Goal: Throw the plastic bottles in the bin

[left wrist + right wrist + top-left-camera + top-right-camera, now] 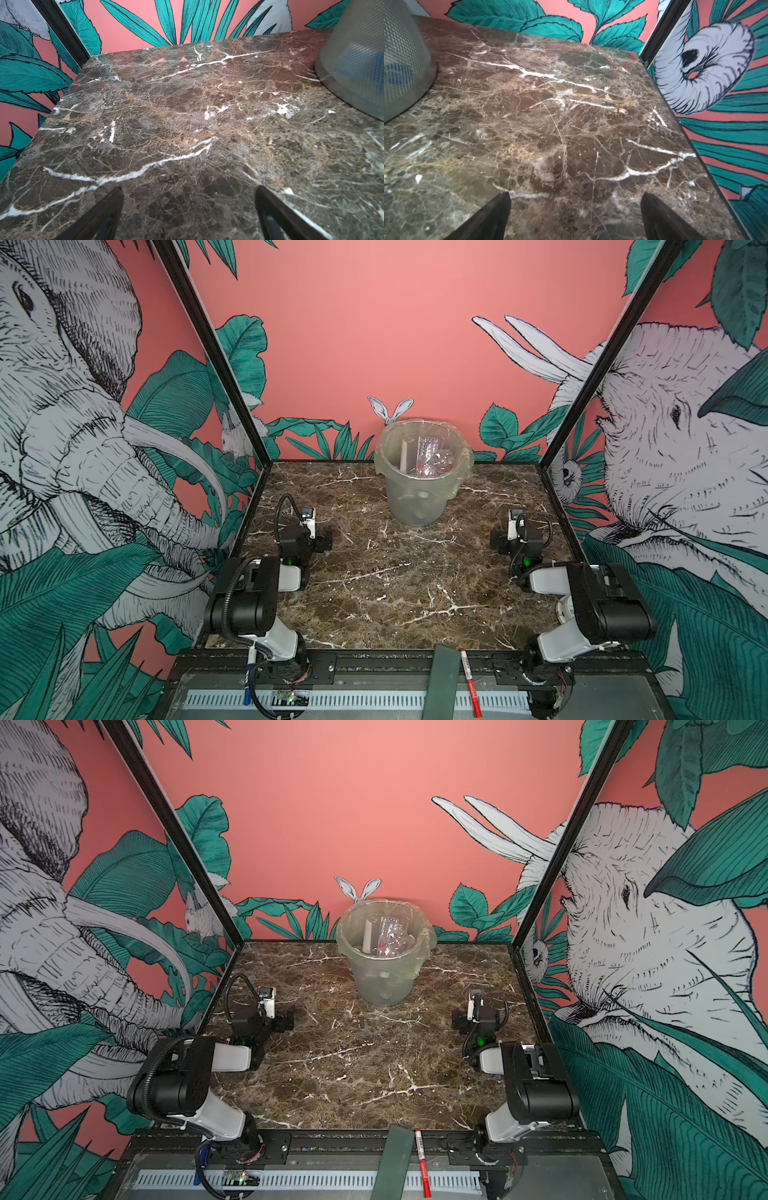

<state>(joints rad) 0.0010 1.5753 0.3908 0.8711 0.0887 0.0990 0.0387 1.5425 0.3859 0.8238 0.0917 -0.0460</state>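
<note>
At the front rail (374, 664) lie a marker pen (470, 682) and strap (444, 684) (bin (415, 502) far back).

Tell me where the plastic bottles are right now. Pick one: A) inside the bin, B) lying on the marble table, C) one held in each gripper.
A: in a top view the plastic bottles sit piled inside the bin, while the left gripper and the right gripper are open with nothing between their jaws.
</note>
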